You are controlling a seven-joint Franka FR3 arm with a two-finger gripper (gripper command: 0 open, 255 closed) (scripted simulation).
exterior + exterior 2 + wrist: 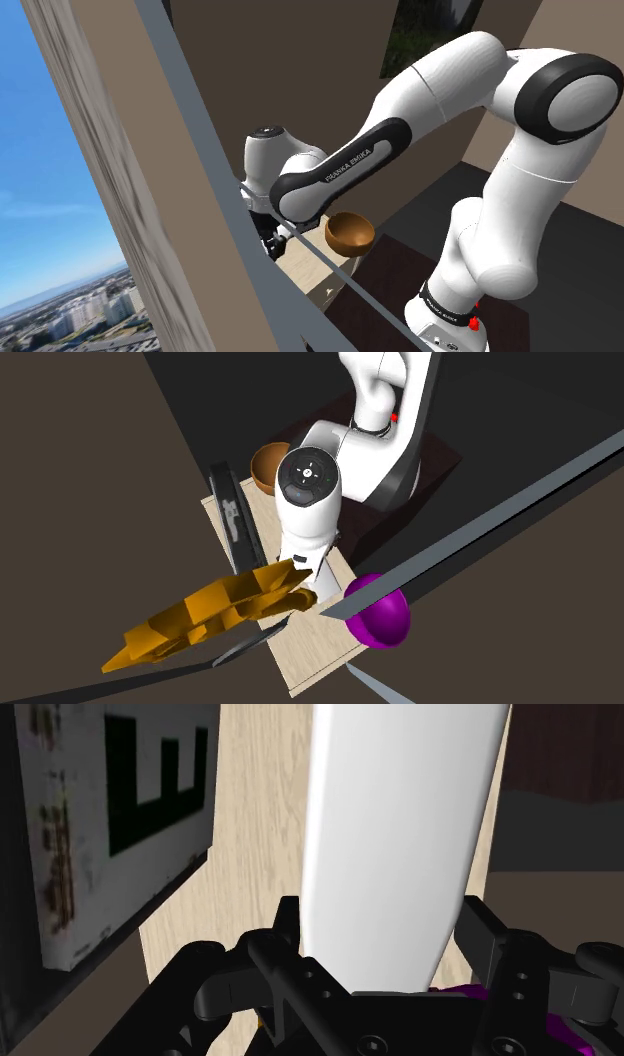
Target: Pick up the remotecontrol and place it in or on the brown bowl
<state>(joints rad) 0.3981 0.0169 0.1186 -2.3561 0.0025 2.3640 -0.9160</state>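
The bench (312, 652) is a slab of light wood grain. The brown bowl (262, 464) sits at one corner. Just beside the bowl, along the long edge across from it, rests a dark flat box (232, 517) with a pale printed face. Farther from the bowl, an angular orange thing (215, 617) crosses that edge. A purple bowl (380, 617) overhangs the opposite edge.

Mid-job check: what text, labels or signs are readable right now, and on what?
"FRANKA EMIKA": arm's dark forearm band.
Black E-like block mark: pale panel beside the gripper; its smaller marks are too blurred to read.
White remote control clasped by the gripper: no text.
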